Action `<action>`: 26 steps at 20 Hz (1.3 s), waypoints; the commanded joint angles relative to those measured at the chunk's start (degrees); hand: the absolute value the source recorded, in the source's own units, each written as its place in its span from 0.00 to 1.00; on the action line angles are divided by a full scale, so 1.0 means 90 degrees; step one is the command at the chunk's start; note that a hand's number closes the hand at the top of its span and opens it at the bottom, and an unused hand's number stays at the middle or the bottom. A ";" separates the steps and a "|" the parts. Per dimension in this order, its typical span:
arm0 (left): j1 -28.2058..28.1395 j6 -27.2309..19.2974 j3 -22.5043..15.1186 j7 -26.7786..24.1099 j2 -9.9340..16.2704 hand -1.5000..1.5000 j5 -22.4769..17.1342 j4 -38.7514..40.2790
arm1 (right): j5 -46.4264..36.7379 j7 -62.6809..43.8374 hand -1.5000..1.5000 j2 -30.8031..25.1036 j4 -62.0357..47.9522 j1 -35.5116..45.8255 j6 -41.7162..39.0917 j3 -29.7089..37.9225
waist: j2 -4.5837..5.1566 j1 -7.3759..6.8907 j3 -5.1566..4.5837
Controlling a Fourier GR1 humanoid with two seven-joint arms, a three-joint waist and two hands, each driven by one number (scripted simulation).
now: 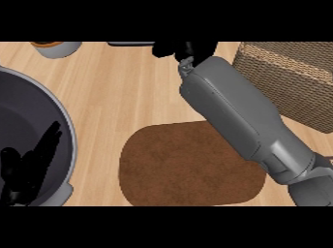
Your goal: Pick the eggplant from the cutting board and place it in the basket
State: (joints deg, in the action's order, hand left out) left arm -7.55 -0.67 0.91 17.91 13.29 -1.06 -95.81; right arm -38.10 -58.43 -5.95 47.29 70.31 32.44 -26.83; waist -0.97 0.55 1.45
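At the tabletop's [127, 97] far edge, the right robot hand [184, 49], grip unclear, should swing rightward over the basket [298, 82].

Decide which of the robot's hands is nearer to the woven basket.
Right. The right hand is at the counter's far edge, just left of the basket. The left hand rests over the dark pot on the opposite side.

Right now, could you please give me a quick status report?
Right hand far up the counter, fingers hidden. Left hand open, resting over the pot. Board bare, eggplant not visible. Basket at right.
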 commanded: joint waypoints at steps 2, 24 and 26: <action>-0.0286 -0.0062 -0.0167 0.0360 -0.0364 0.50 -0.0058 0.0766 | -0.0564 -0.1127 1.00 -0.0353 -0.0069 0.0749 0.0434 0.0513 | 0.0060 0.0113 -0.0178; -0.0358 0.0134 0.0007 0.0048 -0.0325 0.50 -0.0079 0.0936 | -0.0822 -0.0607 1.00 -0.2080 -0.0599 0.0814 -0.0612 0.1943 | 0.0130 0.0015 -0.0174; -0.0524 0.0234 0.0041 -0.0076 -0.0254 0.50 -0.0135 0.0989 | -0.0620 -0.0216 1.00 -0.2301 -0.0611 0.0729 -0.0675 0.2106 | 0.0140 -0.0018 -0.0173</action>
State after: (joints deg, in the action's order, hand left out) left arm -7.85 0.22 0.96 17.33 12.13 -1.44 -96.35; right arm -44.85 -60.17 -24.68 42.19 77.62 28.58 -9.44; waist -0.62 0.52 1.40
